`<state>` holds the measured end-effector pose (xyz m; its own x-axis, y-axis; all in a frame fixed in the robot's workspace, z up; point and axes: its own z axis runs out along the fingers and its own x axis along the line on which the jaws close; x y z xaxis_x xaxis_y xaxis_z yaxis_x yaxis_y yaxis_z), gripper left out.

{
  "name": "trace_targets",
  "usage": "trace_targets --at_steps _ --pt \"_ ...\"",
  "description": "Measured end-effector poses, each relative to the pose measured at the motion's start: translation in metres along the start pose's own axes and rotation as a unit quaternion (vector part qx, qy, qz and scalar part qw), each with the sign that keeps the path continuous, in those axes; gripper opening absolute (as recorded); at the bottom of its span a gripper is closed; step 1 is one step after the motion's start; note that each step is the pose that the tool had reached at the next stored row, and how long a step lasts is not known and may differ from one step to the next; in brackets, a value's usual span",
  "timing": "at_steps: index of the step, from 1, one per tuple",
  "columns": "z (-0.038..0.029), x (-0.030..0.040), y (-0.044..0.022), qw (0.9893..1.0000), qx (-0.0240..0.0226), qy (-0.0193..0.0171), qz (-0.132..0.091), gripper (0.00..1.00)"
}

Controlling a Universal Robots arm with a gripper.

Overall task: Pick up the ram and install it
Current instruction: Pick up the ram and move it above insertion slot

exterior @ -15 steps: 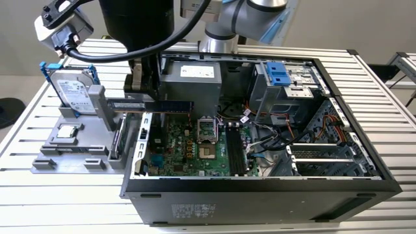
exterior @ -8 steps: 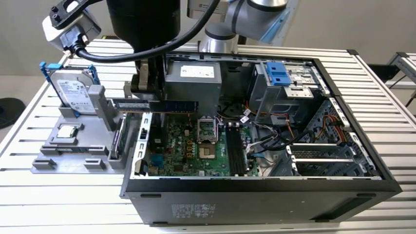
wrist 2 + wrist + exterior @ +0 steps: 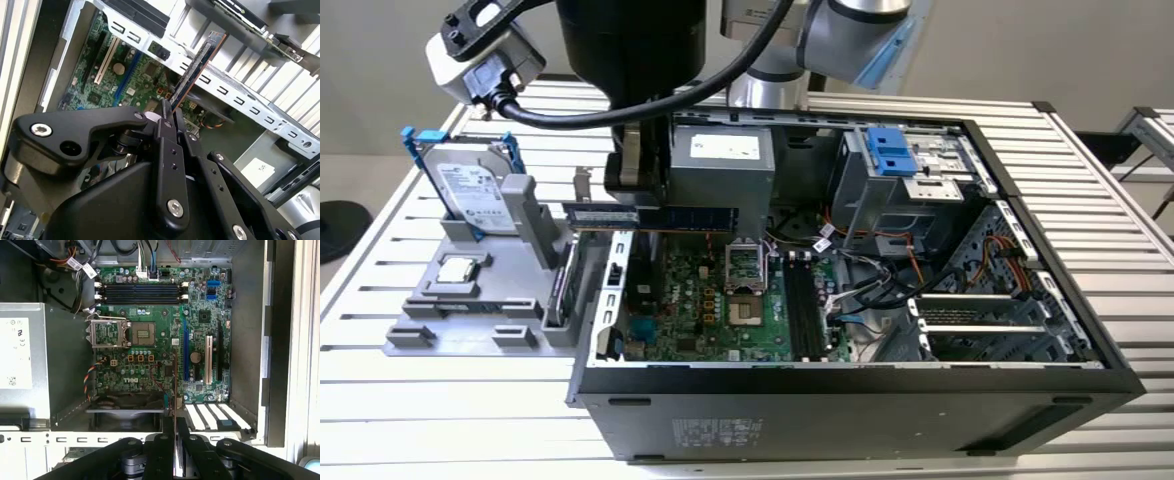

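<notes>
Your arm is reaching down from above in the exterior view, wrist pointing straight at the open computer case. The gripper is hanging over the case's wall on the exterior view's left, just beside the power supply. The claw is pinching narrow on the ram, which is riding level and on edge, clear of the motherboard below. In the second wrist view the fingertips are clamping the stick near its middle while one end is jutting out past them. In the first wrist view the memory slots are lying beyond the CPU socket, well apart from the gripper. The hard drive is standing in the gray fixture outside the case.
</notes>
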<state>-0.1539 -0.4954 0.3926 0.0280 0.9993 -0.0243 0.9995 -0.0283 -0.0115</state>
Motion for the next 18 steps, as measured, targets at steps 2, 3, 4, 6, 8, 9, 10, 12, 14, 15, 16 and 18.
trace_targets --at_steps 2,3,4,6,8,9,10,12,14,15,16,18 --pt "0.0000 0.0001 0.0020 1.0000 0.0000 0.0000 0.000 0.00" --pt "-0.0001 0.0001 0.0030 1.0000 0.0000 -0.0001 0.000 0.00" --pt "0.0000 0.0001 0.0040 1.0000 0.0000 -0.0001 0.000 0.00" --pt "0.0000 0.0002 0.0060 1.0000 0.0000 -0.0002 0.000 0.00" --pt "-0.0001 0.0002 0.0080 1.0000 0.0000 -0.0002 0.000 0.00" --pt "-0.0001 0.0002 0.0090 1.0000 0.0000 -0.0003 0.000 0.00" --pt "-0.0001 0.0003 0.0099 1.0000 0.0000 -0.0003 0.000 0.00" --pt "-0.0001 0.0003 0.0119 1.0000 0.0000 -0.0003 0.000 0.00" --pt "-0.0001 0.0004 0.0139 1.0000 0.0000 -0.0004 0.000 0.00" --pt "-0.0002 0.0004 0.0149 1.0000 0.0000 -0.0004 0.000 0.00" --pt "-0.0002 0.0004 0.0159 1.0000 0.0000 -0.0004 0.000 0.00" --pt "-0.0002 0.0005 0.0179 1.0000 0.0000 -0.0005 0.000 0.00"
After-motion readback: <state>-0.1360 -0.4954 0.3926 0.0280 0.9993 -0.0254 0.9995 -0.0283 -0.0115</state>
